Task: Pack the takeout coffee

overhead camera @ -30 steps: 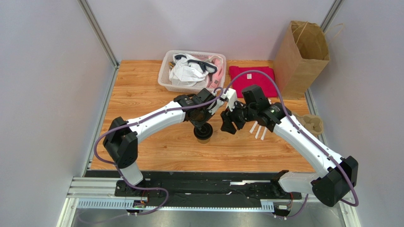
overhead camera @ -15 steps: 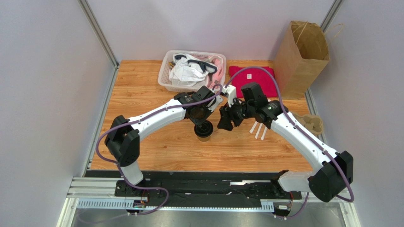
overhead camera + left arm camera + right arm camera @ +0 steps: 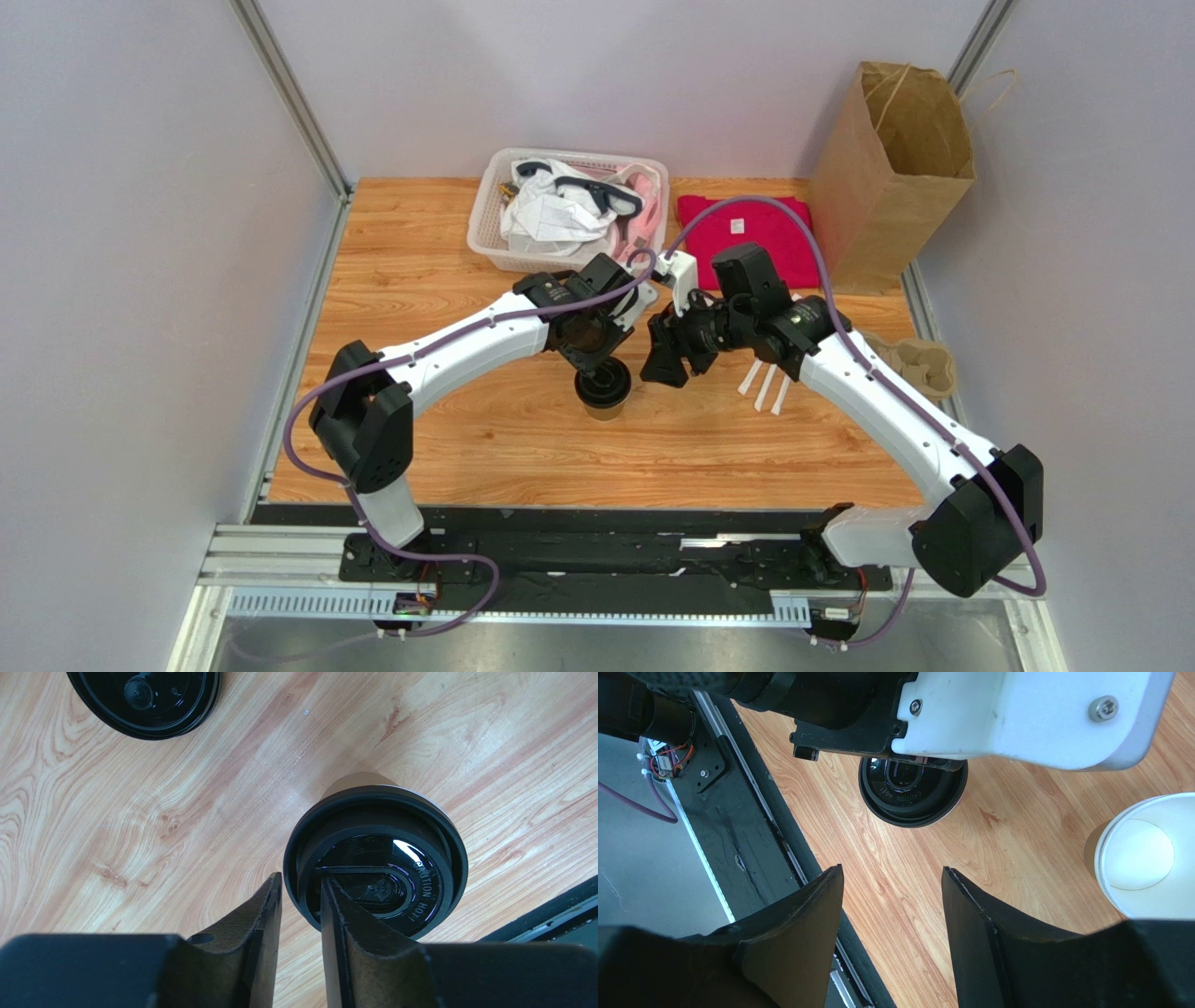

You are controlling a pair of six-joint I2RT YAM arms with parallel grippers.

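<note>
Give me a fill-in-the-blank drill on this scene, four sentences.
The takeout coffee wears a ___ lid.
The right gripper has its jaws ___, holding nothing.
The paper bag stands ___, mouth up.
The second cup, white inside, has ___ lid.
Missing words: black; open; upright; no.

The lidded takeout coffee point(image 3: 605, 392) stands on the desk point(image 3: 421, 280) under the left hand point(image 3: 599, 350), the right hand point(image 3: 665, 360) just beside.

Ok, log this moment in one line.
cup: lidded, upright | left end effector: open at lid rim | right end effector: open, empty
</note>
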